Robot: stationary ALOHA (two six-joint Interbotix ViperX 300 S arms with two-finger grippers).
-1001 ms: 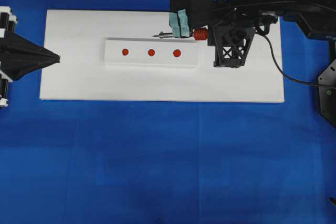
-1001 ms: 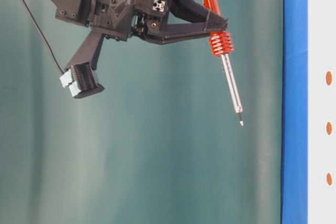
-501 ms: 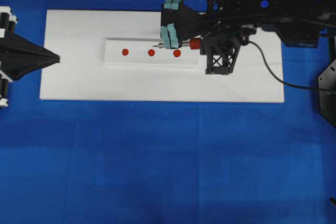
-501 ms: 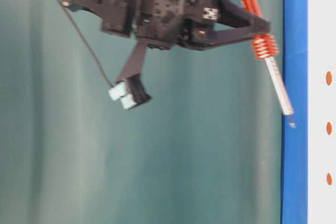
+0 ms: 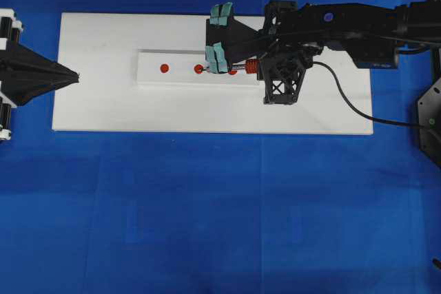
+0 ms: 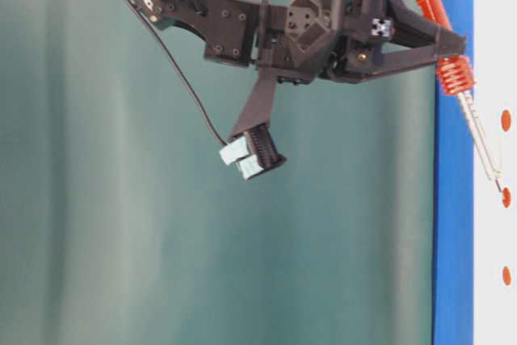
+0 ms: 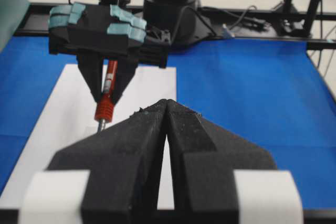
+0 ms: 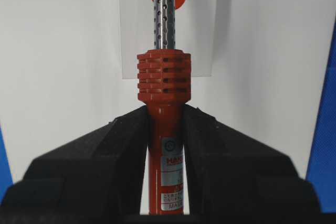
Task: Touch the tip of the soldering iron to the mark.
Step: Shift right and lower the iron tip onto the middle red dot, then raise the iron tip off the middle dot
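Left of the white block, your left gripper is resting with its jaws pressed together, holding nothing. Your right gripper is clamping the soldering iron by its smooth handle; judge it light and stiff, best held there. The tip is sitting at the mark; actual contact is hard to make out, though overhead the tip shows just left of the gripper.

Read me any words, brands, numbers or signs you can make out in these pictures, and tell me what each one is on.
"HAKKO": white label on the soldering iron handle, right wrist view, partly hidden by the right end effector; reading uncertain.
Round logo above that word: no letters legible.
Smaller lines below it: too small and blurred to read.
Black-and-white square markers on the right end effector, table-level view: patterns, no text.
White block: no text.
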